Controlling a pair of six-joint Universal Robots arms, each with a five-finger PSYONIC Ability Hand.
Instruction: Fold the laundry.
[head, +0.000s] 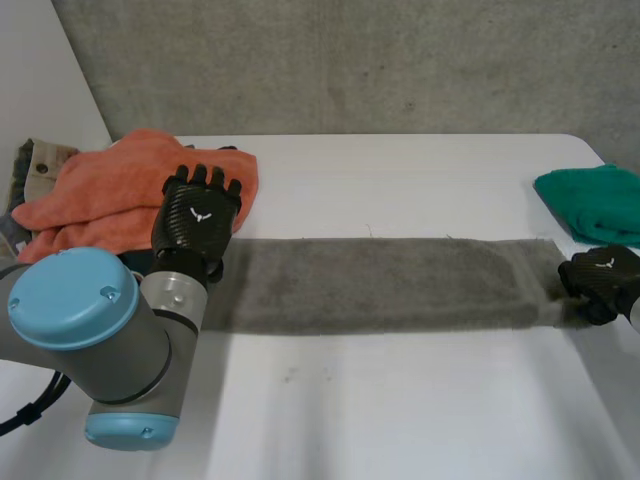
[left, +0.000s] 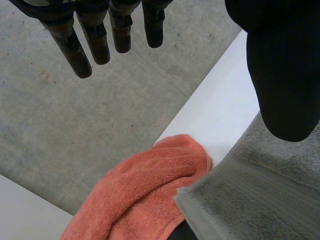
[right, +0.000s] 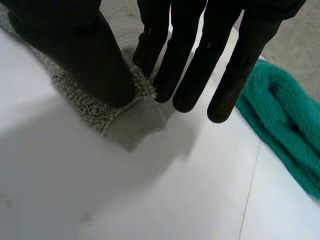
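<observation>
A grey towel (head: 380, 285), already folded into a long narrow strip, lies flat across a white table (head: 400, 410). The robot's right hand (head: 603, 280) is at the strip's right end, pinching a near corner between thumb (right: 85, 55) and straight fingers (right: 175, 60). The left hand (head: 198, 212) hovers over the strip's left end, fingers (left: 95, 40) straight and spread away from the thumb, grasping nothing. A crumpled orange towel (head: 120, 190) sits just beyond that left end, and a green towel (head: 595, 200) lies near the right end, on its far side.

The step in hand appears to be folding the strip end over end. The next move likely calls for the right hand to lift its corner and carry it across toward the left end, while the left hand stays raised.
</observation>
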